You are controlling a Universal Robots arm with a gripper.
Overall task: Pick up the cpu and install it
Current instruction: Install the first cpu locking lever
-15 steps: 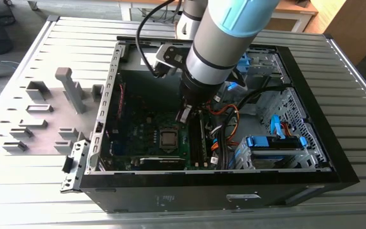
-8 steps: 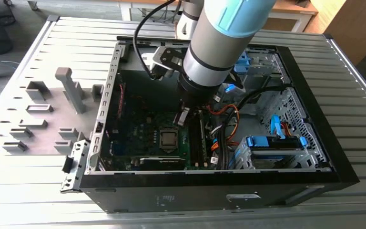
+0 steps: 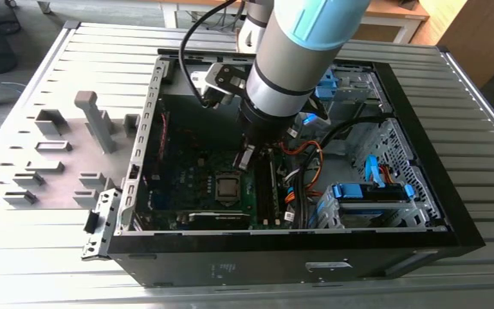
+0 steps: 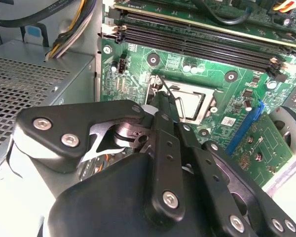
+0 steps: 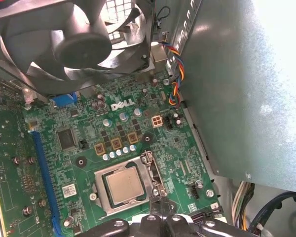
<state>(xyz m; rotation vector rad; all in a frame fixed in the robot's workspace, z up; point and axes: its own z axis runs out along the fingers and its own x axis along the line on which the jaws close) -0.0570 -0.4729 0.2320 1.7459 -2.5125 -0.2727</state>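
Note:
The cpu (image 5: 124,185), a small square chip with a silvery top, lies flat inside the metal-framed socket on the green motherboard (image 5: 89,143). The second wrist view also shows the cpu (image 4: 191,102), and the exterior view shows its socket (image 3: 228,187) in the case's left half. My gripper (image 3: 245,161) hangs inside the open computer case (image 3: 453,212), just above and beside the socket. In both wrist views the gripper (image 4: 163,102) (image 5: 156,200) is shut, holds nothing, and has its tips at the socket's edge next to a thin metal lever (image 4: 166,90).
A black fan (image 5: 79,44) and a grey power-supply box (image 4: 34,84) stand close to the socket. Memory slots (image 4: 197,42), coloured cables (image 3: 303,174) and blue drive brackets (image 3: 367,191) crowd the case. Grey holder blocks (image 3: 92,122) sit on the table at the exterior view's left.

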